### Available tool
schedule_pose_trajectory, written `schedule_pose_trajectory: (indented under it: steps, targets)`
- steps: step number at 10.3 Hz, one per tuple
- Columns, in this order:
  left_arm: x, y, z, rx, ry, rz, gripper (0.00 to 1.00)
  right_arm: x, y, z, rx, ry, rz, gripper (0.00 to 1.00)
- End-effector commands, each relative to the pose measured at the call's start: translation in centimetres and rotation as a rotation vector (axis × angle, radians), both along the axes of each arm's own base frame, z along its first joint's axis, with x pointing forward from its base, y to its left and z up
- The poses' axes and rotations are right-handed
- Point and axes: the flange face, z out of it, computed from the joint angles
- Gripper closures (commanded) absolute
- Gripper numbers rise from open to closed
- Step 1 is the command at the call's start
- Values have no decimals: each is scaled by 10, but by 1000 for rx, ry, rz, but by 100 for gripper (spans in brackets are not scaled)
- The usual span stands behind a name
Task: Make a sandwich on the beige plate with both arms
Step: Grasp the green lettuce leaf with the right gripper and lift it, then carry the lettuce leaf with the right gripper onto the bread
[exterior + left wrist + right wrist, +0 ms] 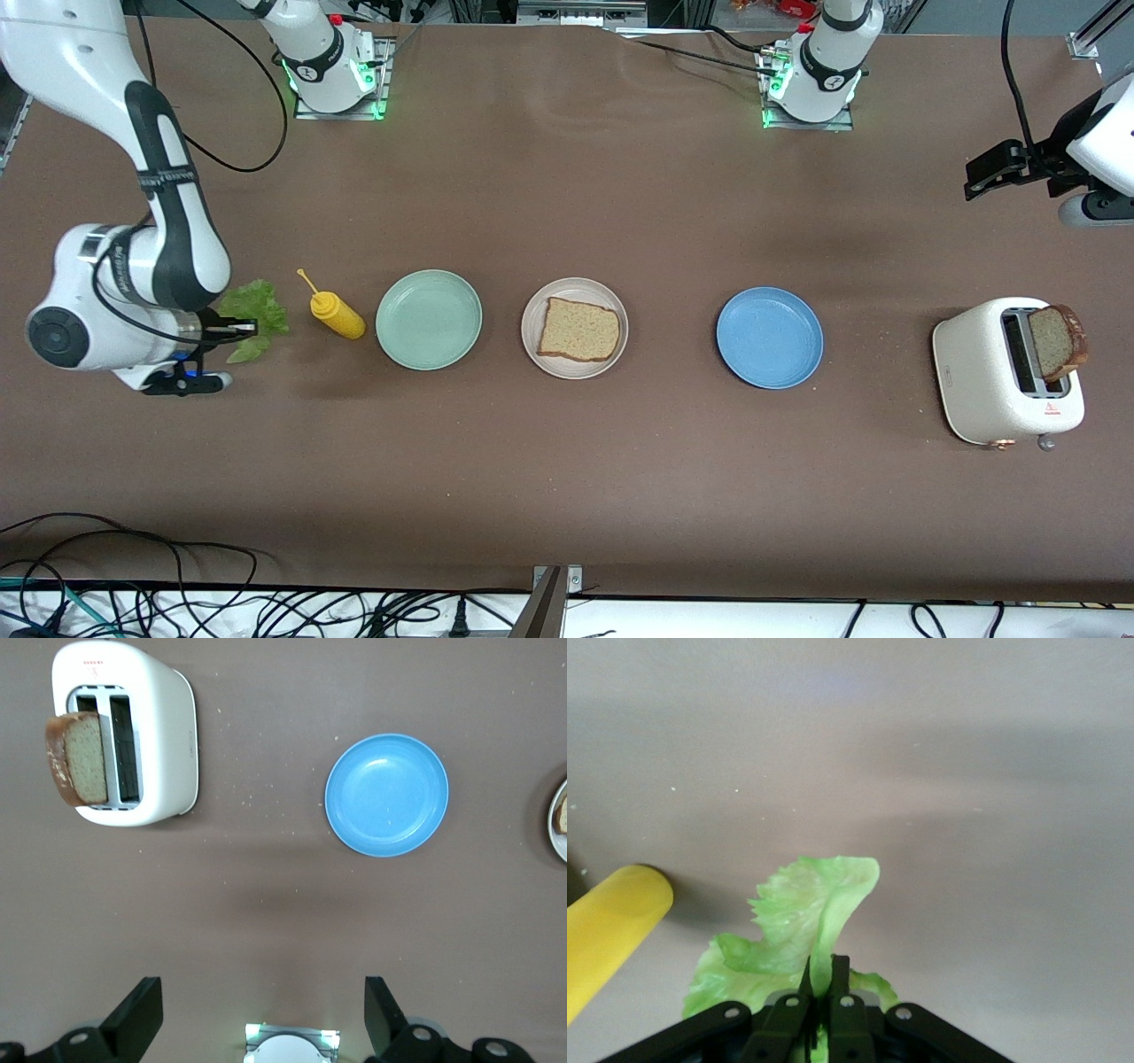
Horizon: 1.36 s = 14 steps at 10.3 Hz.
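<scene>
The beige plate (574,291) is sitting mid-surface, carrying 1 bread slice (578,330) lying flat on it. The plate is lying between the mint green plate (429,319), toward the right arm's end, and the blue plate (769,338), toward the left arm's end; all 3 are lining up in a row, apart from one another.

The lettuce leaf (254,315) is being held up above the right arm's end of the surface, near the yellow squeeze bottle (336,315), which is lying on its side between the leaf and the mint green plate. The right gripper (232,330) is clenching the leaf's edge; in the right wrist view the gripper (820,979) is pinching the green ruffle (799,921) between nearly closed fingers, with the bottle (607,930) showing just beside.

A 2nd bread slice (1058,340) is standing upright in a slot of the white toaster (974,372), at the left arm's end of the surface.

The left gripper (992,170) is hanging released and empty, waiting above the bare brown surface (567,496) near the toaster; the left wrist view is showing its fingers (142,1014) spread wide over the toaster (164,735) and blue plate (386,795).
</scene>
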Motion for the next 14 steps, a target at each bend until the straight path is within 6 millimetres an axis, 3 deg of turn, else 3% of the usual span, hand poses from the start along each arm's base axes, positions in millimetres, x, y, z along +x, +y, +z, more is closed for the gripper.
schedule_pose_trajectory:
  steps: [1,3,5,7,10,14]
  targets:
    - [-9,-4,5,-22,7,-19,0,-6,4,50,-9,-18,23,100]
    - [-9,-3,5,-22,9,-17,0,-13,36,89,-24,6,-22,100]
    - [-5,0,-1,-24,20,-14,0,-8,98,113,-41,-34,-93,100]
    - [-1,1,-8,-23,32,-14,0,-18,168,116,-33,-41,-201,100]
    - [3,2,-13,-22,33,-11,0,-24,268,105,-16,-99,-357,100]
    - [4,6,-13,-27,32,-5,0,-36,382,48,50,-172,-615,100]
